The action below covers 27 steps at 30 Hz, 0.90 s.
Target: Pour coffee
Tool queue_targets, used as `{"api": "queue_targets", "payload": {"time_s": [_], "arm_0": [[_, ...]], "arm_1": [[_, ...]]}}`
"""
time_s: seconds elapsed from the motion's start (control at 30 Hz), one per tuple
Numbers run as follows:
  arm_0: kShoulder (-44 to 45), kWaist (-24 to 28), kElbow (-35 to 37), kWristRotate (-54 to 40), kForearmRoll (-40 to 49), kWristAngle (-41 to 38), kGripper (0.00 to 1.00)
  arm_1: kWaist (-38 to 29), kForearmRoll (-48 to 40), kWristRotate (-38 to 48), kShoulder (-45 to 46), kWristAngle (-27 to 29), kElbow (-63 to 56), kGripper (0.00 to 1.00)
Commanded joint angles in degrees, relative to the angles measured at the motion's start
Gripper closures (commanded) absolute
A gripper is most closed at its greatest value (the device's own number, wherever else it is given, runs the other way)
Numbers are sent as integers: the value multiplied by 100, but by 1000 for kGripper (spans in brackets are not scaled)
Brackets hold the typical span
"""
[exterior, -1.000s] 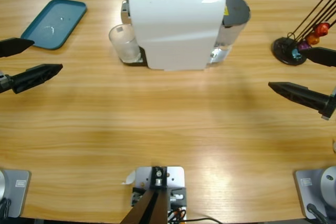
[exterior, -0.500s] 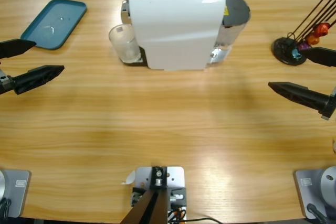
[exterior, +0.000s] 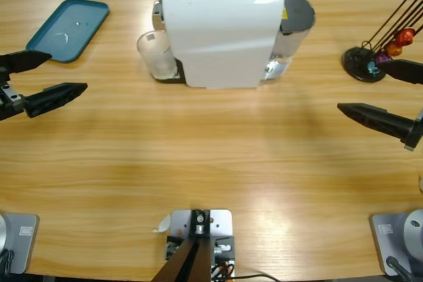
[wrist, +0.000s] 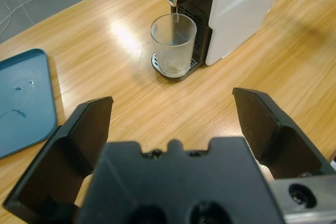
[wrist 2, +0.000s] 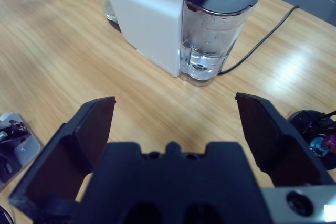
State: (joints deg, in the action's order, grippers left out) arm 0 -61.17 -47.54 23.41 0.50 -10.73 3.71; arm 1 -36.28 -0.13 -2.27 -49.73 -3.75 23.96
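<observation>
The right claw [wrist 2: 176, 124] stands with its jaws spread wide, nothing between them. Ahead of it, beyond bare table [wrist 2: 63, 61], stands the white machine [wrist 2: 144, 11], its clear tank [wrist 2: 215, 35] nearest, partly filled under a dark lid. A black cable [wrist 2: 262, 32] runs off behind the tank. Beside the right jaw lies a capsule stand [wrist 2: 315, 142].

The coffee machine [exterior: 221, 31] stands at the table's [exterior: 211, 163] far middle, the cup [exterior: 157, 54] under its spout — tray [exterior: 68, 29] far left, capsule stand [exterior: 370, 61] far right, water tank [exterior: 294, 21] on the machine's right side.
</observation>
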Motion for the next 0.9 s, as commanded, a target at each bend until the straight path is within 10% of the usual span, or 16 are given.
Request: {"api": "queue_targets", "payload": {"time_s": [0.03, 0.9], "arm_0": [[-186, -34, -12, -22, -223, 136, 57], [-2930, 189, 633, -252, -1819, -343, 32]], "arm_1": [[-55, -107, 86, -222, -91, -169, 0], [-55, -172, 148, -426, -109, -172, 0]]}}
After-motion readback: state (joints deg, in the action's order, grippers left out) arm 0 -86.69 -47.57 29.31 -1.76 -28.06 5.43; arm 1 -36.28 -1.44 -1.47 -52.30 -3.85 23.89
